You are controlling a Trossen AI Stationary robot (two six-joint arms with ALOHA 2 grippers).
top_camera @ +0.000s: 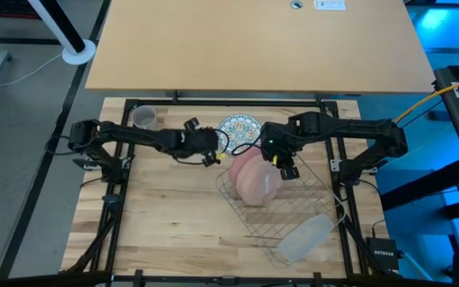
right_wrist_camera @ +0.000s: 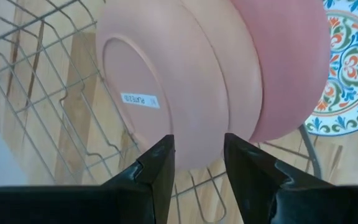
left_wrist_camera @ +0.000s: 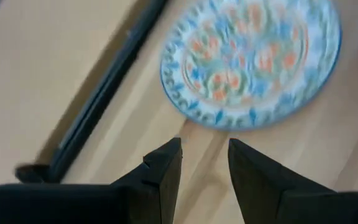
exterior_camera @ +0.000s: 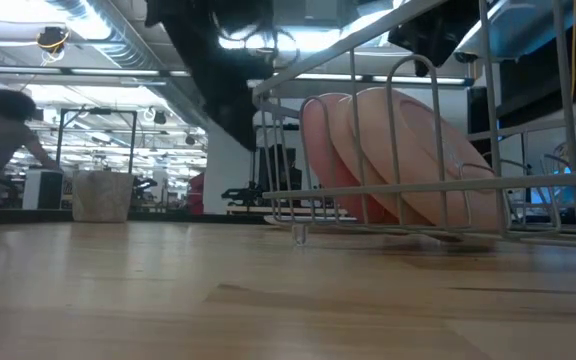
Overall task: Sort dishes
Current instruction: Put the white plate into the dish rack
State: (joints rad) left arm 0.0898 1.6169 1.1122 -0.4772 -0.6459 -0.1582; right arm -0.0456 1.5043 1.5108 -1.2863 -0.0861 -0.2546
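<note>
Three salmon-pink plates (top_camera: pixel 253 180) (right_wrist_camera: pixel 185 81) stand on edge in the wire rack (top_camera: pixel 313 199), leaning on its wires, as the low view shows (exterior_camera: pixel 408 150). The patterned plate (top_camera: pixel 239 126) (left_wrist_camera: pixel 253 56) lies flat on the table beyond the rack. A translucent cup (top_camera: pixel 143 117) stands upright at the far left. My left gripper (top_camera: pixel 213 158) (left_wrist_camera: pixel 204 146) hangs open just short of the patterned plate's rim, with nothing between its fingers. My right gripper (top_camera: pixel 288 169) (right_wrist_camera: pixel 199 140) is open above the pink plates, pointing down at their rims and apart from them.
A translucent plastic tray (top_camera: pixel 305 237) lies at the rack's near right corner. A black frame rail (left_wrist_camera: pixel 104 87) runs along the table's far side close to the patterned plate. Bare wood table (top_camera: pixel 166 215) spreads out to the near left.
</note>
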